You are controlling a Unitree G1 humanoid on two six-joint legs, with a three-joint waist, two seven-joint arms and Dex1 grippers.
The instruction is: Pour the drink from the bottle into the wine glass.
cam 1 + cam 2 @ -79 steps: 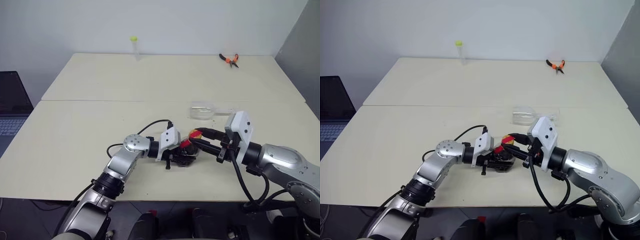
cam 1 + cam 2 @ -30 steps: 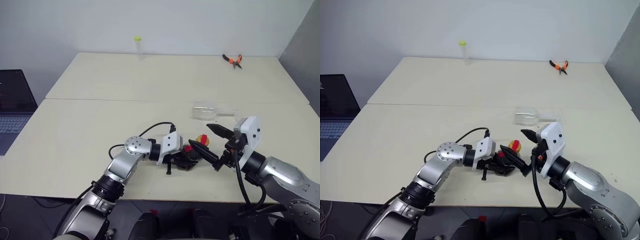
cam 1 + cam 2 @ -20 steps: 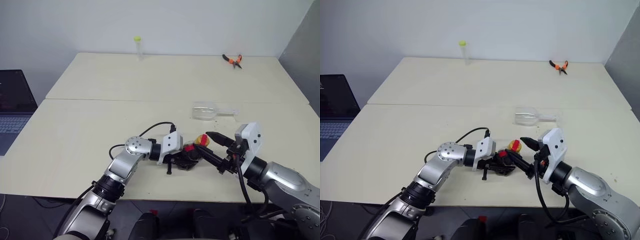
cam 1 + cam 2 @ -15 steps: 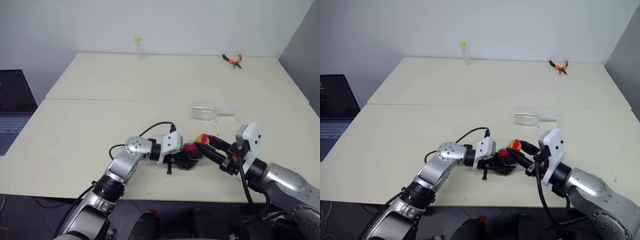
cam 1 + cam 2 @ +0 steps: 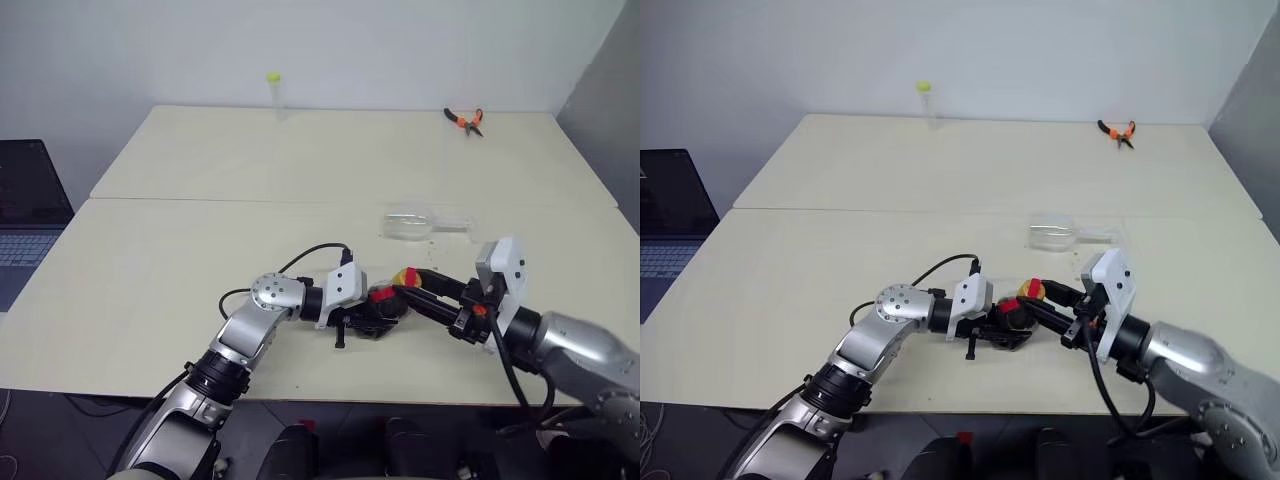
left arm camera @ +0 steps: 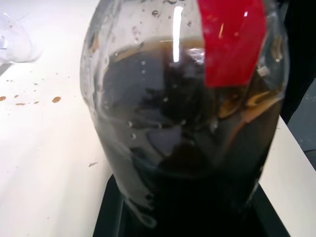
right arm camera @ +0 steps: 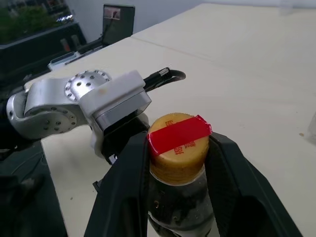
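The bottle [image 5: 382, 298] is small and round, with a red label and dark drink [image 6: 187, 148] inside. It stands near the table's front edge, and my left gripper [image 5: 368, 322] is shut on its body from the left. Its yellow cap [image 7: 177, 144], crossed by a strip of red tape, sits between the black fingers [image 7: 129, 170] of my right gripper [image 5: 406, 287]. That gripper reaches in from the right and is shut on the cap. The wine glass [image 5: 406, 224] lies on its side on the table just behind, with its stem pointing right.
Orange pliers [image 5: 462, 119] lie at the far right of the table. A thin clear tube with a yellow-green cap [image 5: 271, 92] stands at the far edge. A laptop [image 5: 25, 205] sits off the table's left side. Small brown drops [image 6: 29, 101] mark the table near the glass.
My right gripper was already on the cap, then opened. It has since closed on the cap again. The left gripper and bottle have stayed put.
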